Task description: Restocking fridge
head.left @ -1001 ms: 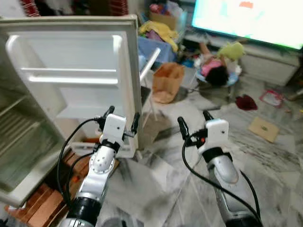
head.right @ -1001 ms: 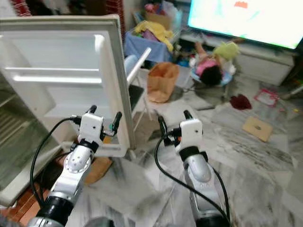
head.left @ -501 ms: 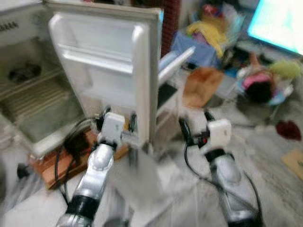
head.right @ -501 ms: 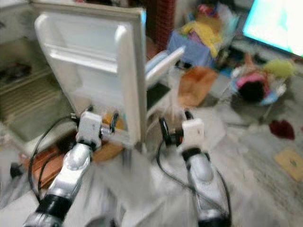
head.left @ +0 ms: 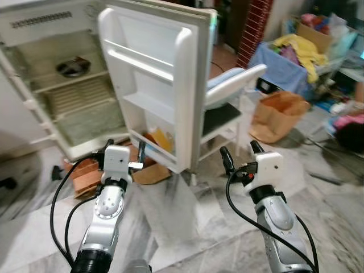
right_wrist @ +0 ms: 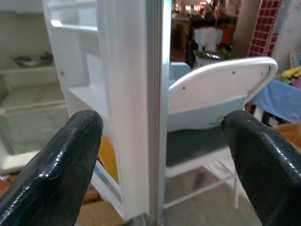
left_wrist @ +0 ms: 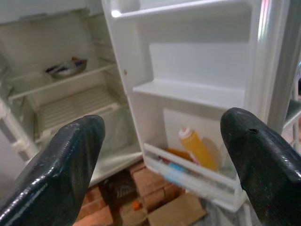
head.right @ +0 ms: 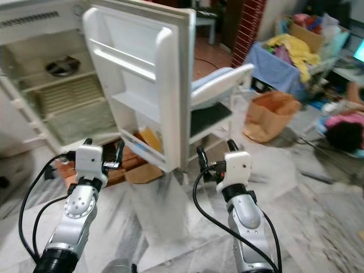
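The white fridge (head.left: 68, 108) stands open on the left, its door (head.left: 170, 85) swung out toward me. Its wire shelves are bare apart from a metal bowl (head.left: 73, 68) on the upper shelf. An orange bottle (left_wrist: 197, 148) leans in the door's bottom rack. My left gripper (head.left: 125, 145) is open and holds nothing; it hangs low in front of the door's lower edge. The right gripper (head.left: 238, 149) is also open with nothing in it, just right of the door's outer edge (right_wrist: 155, 108).
A white chair (head.left: 227, 96) with a dark seat stands right behind the door. A brown paper bag (head.left: 278, 114) sits on the marble floor to the right. Bricks (head.left: 85, 170) and cardboard (head.left: 151, 173) lie under the fridge. A blue-draped table with clothes (head.left: 296, 51) stands at the back right.
The camera has swung left and the blur has cleared, so the fridge interior now shows. Both arms keep the same raised pose with fingers open.
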`<state>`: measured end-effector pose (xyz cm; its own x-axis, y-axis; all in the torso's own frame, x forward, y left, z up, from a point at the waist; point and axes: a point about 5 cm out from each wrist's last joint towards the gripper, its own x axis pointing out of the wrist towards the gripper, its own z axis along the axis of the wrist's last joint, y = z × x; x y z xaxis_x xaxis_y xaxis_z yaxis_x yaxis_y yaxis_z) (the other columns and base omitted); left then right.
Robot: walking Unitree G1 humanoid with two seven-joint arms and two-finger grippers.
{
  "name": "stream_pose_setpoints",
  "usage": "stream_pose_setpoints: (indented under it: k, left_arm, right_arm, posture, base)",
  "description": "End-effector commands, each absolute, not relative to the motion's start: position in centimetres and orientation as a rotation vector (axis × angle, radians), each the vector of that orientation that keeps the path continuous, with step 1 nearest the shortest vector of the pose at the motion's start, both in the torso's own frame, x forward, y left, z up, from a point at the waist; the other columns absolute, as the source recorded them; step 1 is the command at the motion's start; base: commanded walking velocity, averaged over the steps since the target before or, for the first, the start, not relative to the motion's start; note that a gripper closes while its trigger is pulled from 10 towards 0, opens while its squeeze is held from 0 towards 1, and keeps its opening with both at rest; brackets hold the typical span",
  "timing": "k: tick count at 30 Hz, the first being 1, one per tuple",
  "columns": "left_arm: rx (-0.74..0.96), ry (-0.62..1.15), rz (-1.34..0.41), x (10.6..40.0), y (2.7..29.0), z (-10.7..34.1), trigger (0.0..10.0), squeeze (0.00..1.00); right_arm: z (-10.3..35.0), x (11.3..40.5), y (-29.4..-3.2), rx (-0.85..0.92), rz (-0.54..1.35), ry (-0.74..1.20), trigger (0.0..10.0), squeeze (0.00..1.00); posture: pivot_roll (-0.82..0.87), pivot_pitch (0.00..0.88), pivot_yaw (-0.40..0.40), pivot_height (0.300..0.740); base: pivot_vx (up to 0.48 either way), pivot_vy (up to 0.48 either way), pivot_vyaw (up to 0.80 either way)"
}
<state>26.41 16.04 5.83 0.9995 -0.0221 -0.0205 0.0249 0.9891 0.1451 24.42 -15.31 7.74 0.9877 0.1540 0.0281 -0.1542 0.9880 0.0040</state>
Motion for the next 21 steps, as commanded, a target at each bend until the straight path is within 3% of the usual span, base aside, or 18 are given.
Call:
stream_pose_setpoints:
  k: [1, 7, 11, 16, 21]
  left_arm:
    - [0.141, 0.021, -0.021, 26.1, 16.5, 5.8, 10.0, 0.00]
    - [0.095, 0.043, -0.050, 25.3, 16.5, 5.3, 10.0, 0.00]
    - [0.085, 0.036, -0.067, 25.3, 16.2, 5.7, 10.0, 0.00]
    - [0.073, 0.048, -0.052, 24.2, 17.2, 5.5, 10.0, 0.00]
    - [0.085, 0.107, -0.048, 22.0, 17.9, 4.5, 10.0, 0.00]
  right_arm:
    - [7.9, 24.2, -16.3, -0.003, 0.093, -0.024, 10.0, 0.00]
    - [7.1, 23.5, -17.8, -0.004, 0.017, 0.015, 10.0, 0.00]
    - [6.3, 23.5, -18.8, -0.157, -0.054, 0.057, 10.0, 0.00]
    - [6.1, 22.6, -19.8, -0.036, -0.159, 0.080, 10.0, 0.00]
    - [5.4, 20.8, -19.2, -0.067, -0.080, 0.109, 10.0, 0.00]
  posture:
    - [-0.04, 0.000, 0.009, 0.740]
    - [-0.05, 0.000, 0.012, 0.740]
    - [-0.05, 0.000, 0.010, 0.740]
    - [-0.05, 0.000, 0.006, 0.740]
    - [-0.04, 0.000, 0.005, 0.740]
  base:
    - [0.000, 0.000, 0.00]
    - [0.000, 0.000, 0.00]
    - [0.000, 0.000, 0.00]
    - [0.000, 0.000, 0.00]
    - [0.000, 0.000, 0.00]
